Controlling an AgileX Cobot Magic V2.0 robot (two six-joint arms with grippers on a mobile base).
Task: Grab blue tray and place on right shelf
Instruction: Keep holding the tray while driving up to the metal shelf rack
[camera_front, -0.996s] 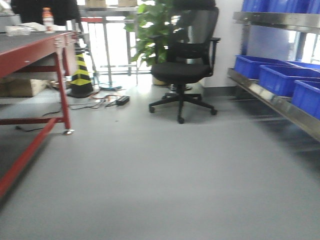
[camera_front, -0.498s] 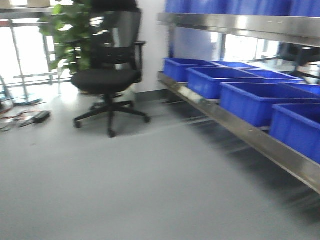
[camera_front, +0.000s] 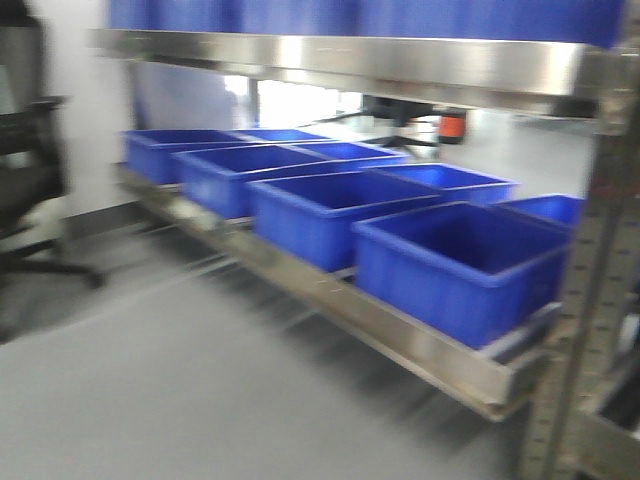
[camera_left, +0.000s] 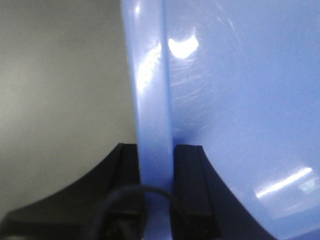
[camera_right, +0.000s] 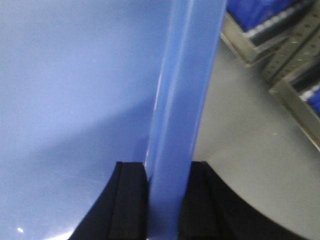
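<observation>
The blue tray (camera_left: 235, 100) fills the left wrist view, glossy and light blue, with its left rim running down between the black fingers. My left gripper (camera_left: 156, 150) is shut on that rim. In the right wrist view the blue tray (camera_right: 75, 90) shows again, its right rim clamped by my right gripper (camera_right: 169, 167). The tray hangs above the grey floor. The right shelf (camera_front: 400, 335) is a stainless-steel rack ahead in the front view, its lower level running from left to right. Neither the tray nor the grippers appear in the front view.
Several deep dark-blue bins (camera_front: 455, 265) stand in a row on the lower level. An upper steel level (camera_front: 340, 60) carries more blue bins. A perforated grey upright (camera_front: 585, 300) stands at the right. A black office chair (camera_front: 25, 170) is at the left edge.
The front view has swung to the right: the red-framed table and cone left the picture, the chair slid to the left edge, and the steel rack with bins now fills the view.
</observation>
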